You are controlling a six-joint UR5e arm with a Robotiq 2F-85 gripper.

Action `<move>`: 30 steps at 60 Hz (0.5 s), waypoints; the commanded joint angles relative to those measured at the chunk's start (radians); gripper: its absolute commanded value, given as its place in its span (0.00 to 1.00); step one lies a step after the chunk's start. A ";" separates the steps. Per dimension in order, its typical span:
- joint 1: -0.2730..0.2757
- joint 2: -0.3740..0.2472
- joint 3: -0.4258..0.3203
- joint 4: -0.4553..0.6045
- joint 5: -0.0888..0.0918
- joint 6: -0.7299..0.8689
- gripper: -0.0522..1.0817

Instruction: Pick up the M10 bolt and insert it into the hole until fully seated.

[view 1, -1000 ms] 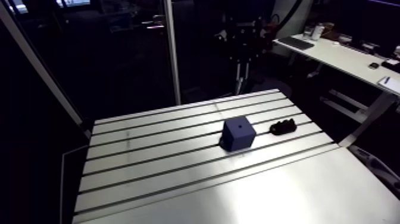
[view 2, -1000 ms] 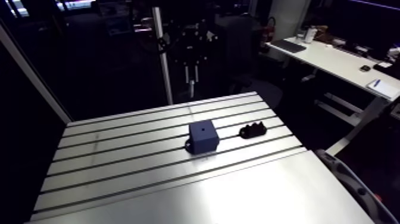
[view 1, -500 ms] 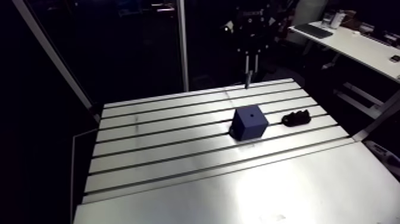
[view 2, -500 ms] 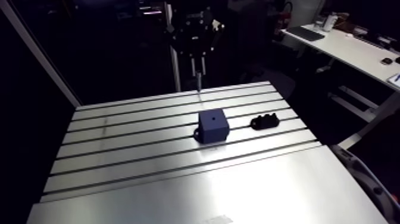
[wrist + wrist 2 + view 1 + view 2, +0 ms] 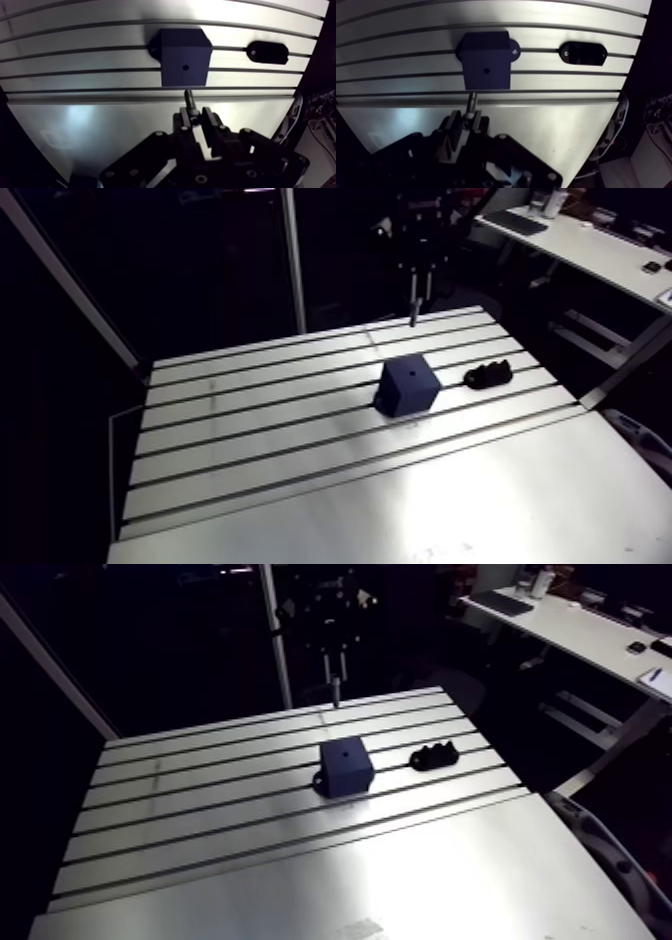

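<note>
A dark blue block (image 5: pixel 408 383) with a small hole (image 5: pixel 185 66) in its top face stands on the slotted table (image 5: pixel 250 438). In the wrist view my gripper (image 5: pixel 196 115) is shut on the M10 bolt (image 5: pixel 189 97). The bolt's shank sticks out past the fingertips and points toward the block, with its tip just short of the block's near edge. In the arm view the gripper (image 5: pixel 335 664) hangs above the table's far edge, behind the block, and the bolt (image 5: pixel 336 692) points straight down.
A low black holder (image 5: pixel 488 374) lies on the table to the right of the block; in the wrist view the holder (image 5: pixel 267 52) sits beside the block on the same slot line. The table's far edge runs just under the gripper.
The whole arm view has shifted, so the camera moved. Block and holder keep their places on the table. The gripper still hangs behind the block with the bolt.
</note>
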 commanded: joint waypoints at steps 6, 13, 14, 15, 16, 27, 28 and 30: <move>-0.016 -0.012 0.060 -0.079 0.007 -0.008 1.00; -0.016 -0.020 0.088 -0.093 0.007 -0.009 1.00; -0.016 -0.020 0.088 -0.093 0.007 -0.009 1.00; -0.016 -0.021 0.093 -0.094 0.007 -0.009 1.00; -0.016 -0.021 0.093 -0.094 0.007 -0.009 1.00; -0.017 -0.021 0.095 -0.094 0.003 -0.008 1.00; -0.017 -0.021 0.095 -0.096 0.002 -0.008 1.00; -0.019 -0.021 0.095 -0.096 0.002 -0.008 1.00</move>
